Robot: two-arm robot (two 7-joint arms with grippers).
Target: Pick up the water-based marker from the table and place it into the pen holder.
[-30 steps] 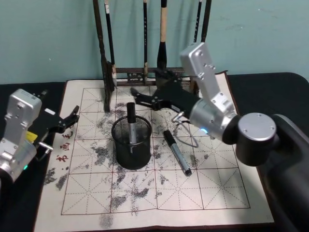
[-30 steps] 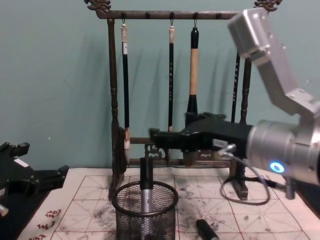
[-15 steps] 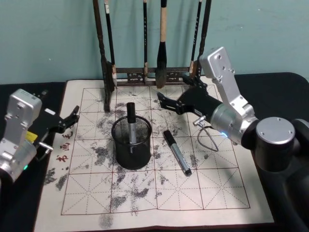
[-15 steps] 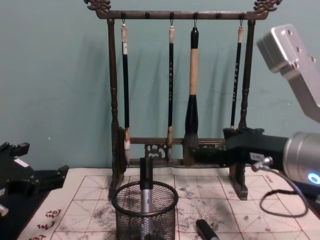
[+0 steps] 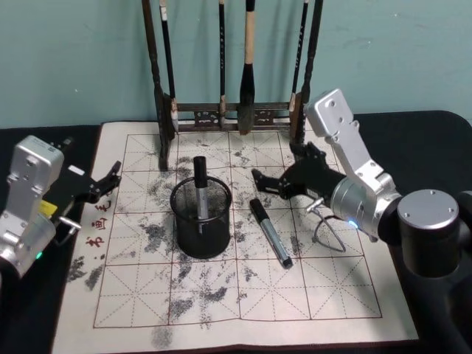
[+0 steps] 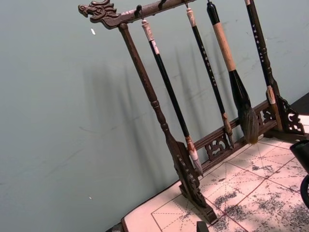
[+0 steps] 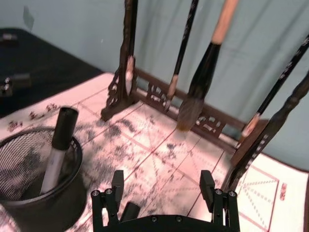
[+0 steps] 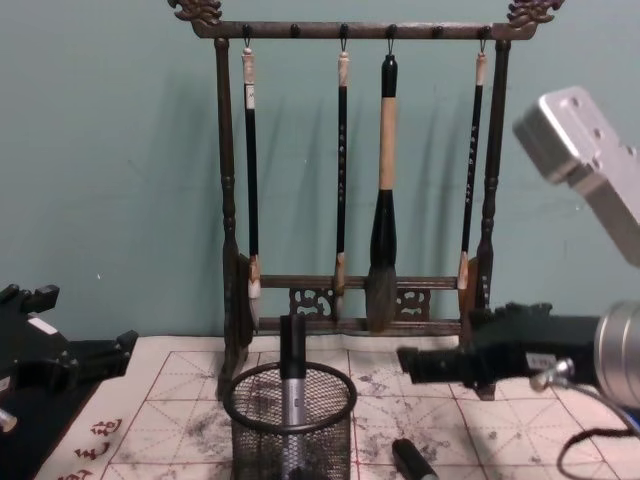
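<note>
Over the bench [image 5: 413,125], the right end effector [image 5: 261,185] was positioned open and empty near the cap of the loose marker [image 5: 270,232]. The left end effector [image 5: 110,181] was parked open at the bench's left. The pen holder [image 5: 201,221] contained one seated marker [image 5: 199,184]. Grasping and placing the loose marker, lying just beside the holder, were judged outstanding.

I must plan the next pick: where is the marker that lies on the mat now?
In the head view, the marker lies flat on the mat, just right of the pen holder, close to the right hand.
</note>
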